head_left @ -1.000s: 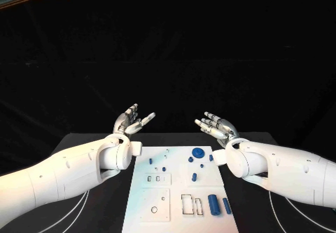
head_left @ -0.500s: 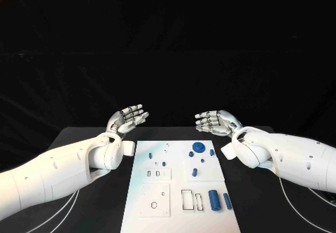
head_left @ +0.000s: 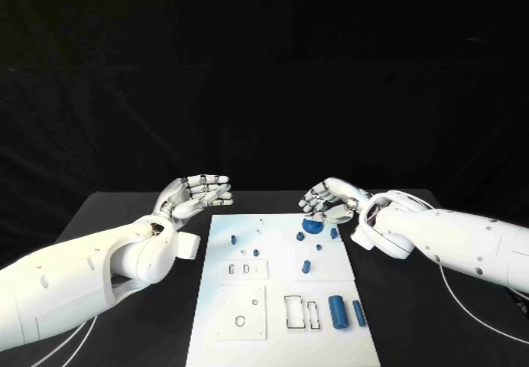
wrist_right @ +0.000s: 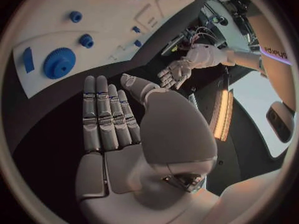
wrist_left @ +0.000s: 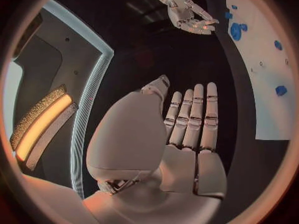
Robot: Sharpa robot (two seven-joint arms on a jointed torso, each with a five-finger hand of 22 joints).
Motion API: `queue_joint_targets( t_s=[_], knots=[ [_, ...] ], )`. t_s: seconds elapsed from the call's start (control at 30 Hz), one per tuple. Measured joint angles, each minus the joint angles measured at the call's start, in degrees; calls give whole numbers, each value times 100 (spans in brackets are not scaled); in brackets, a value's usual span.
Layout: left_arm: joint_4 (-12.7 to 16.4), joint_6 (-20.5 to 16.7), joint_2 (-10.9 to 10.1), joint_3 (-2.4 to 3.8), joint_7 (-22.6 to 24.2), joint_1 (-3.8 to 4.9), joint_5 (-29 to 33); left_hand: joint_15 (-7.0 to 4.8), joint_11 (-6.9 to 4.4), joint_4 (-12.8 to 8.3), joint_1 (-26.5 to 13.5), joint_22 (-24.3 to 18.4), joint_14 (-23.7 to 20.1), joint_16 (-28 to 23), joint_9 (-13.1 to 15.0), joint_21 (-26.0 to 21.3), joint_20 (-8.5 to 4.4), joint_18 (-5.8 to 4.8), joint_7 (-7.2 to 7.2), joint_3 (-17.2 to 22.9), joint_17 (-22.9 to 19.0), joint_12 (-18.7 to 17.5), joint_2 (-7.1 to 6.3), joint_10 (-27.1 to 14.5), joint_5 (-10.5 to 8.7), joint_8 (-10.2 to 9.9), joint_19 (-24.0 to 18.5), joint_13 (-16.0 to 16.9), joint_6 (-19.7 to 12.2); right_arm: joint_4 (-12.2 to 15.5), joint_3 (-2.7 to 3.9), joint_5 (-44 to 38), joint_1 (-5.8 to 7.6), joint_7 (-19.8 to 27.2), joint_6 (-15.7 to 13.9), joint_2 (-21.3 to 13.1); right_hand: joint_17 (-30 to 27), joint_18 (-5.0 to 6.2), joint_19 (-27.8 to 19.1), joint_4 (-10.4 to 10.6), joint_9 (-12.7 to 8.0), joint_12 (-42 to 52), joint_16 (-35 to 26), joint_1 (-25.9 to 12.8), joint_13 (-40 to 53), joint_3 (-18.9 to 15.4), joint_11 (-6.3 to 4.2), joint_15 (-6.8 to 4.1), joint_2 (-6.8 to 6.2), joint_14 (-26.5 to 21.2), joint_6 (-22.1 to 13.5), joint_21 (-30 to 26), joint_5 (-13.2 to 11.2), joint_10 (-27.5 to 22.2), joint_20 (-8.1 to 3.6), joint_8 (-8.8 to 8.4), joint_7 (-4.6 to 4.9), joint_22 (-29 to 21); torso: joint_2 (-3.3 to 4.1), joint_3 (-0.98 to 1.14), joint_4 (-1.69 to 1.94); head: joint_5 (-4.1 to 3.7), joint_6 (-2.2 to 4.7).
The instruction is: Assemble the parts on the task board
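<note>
Only the right hand had been lowered toward the task board (head_left: 281,321): it was partly closed and empty, over the blue gear (head_left: 313,226) at one o'clock; the left hand (head_left: 199,193), likewise empty, at eleven. Grasping seemed imminent.

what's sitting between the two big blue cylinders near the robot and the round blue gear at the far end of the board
In the head view, between the cylinders and the gear stand a small blue peg and small blue parts, the rest being bare white task board.

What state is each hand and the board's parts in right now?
left hand: open, holds nothing, beside the board's far left corner
right hand: partly closed, fingers over the blue gear, no grip visible
blue gear: flat on the task board
blue cylinders: lying loose, near right
</note>
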Motion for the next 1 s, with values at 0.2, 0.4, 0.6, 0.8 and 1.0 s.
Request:
queue_joint_targets(
  t_s=[0.2,0.4,0.6,0.8,1.0],
  knots=[
    [334,119,-189,2,-17,1,-61,-128,-85,-9,-84,94,428,201,30,247,-138,-1,82,229,231,0,-84,387,-29,29,318,14,221,83,0,-1134,3,-355,35,-26,600,0,428,-68,23,0,619,-142,38,-35,-201,-284,-142,903,278,985,112,326,-281,0,-144,594,149,-7,68,-85,-26],
    [516,216,-260,2,-19,-3,-49,-237,-167,93,-389,202,733,491,66,501,-240,-1,103,377,575,-70,-222,749,-51,51,523,38,402,156,-1,-2008,-4,-641,39,-25,2854,-183,1869,-82,163,141,3123,-380,92,255,-352,-517,-380,1769,443,3727,234,271,-495,-111,-311,3611,274,-15,134,-176,-56],
    [643,260,-342,1,-19,-6,-8,-236,-166,91,-402,211,733,524,66,523,-240,-1,125,379,636,-124,-235,747,-51,51,522,37,380,263,0,-2528,-14,-916,39,-59,5020,-519,2794,55,302,233,5344,-557,98,349,-324,-497,-479,1789,442,5212,201,239,-455,-111,-311,5927,365,-30,175,-248,-59],
    [696,279,-392,1,-18,-6,54,-215,-125,76,-424,211,711,567,66,523,-240,-1,102,393,675,-133,-258,706,-51,28,522,37,358,382,0,-2801,-19,-1136,55,-107,5490,-627,2997,149,362,277,5815,-608,112,255,-325,-497,-484,1789,411,5551,-102,239,-435,-111,-280,6380,416,-42,194,-272,-52],
    [695,290,-411,2,-18,-6,103,-215,-125,76,-424,211,711,567,65,523,-240,-2,102,393,675,-133,-258,706,-51,28,522,37,358,431,1,-2933,-19,-1249,98,-105,5454,-628,3028,188,397,306,5841,-608,126,263,-325,-496,-484,1789,411,5706,-124,238,-428,-111,-280,6380,435,-45,207,-279,-68]
  ],
)
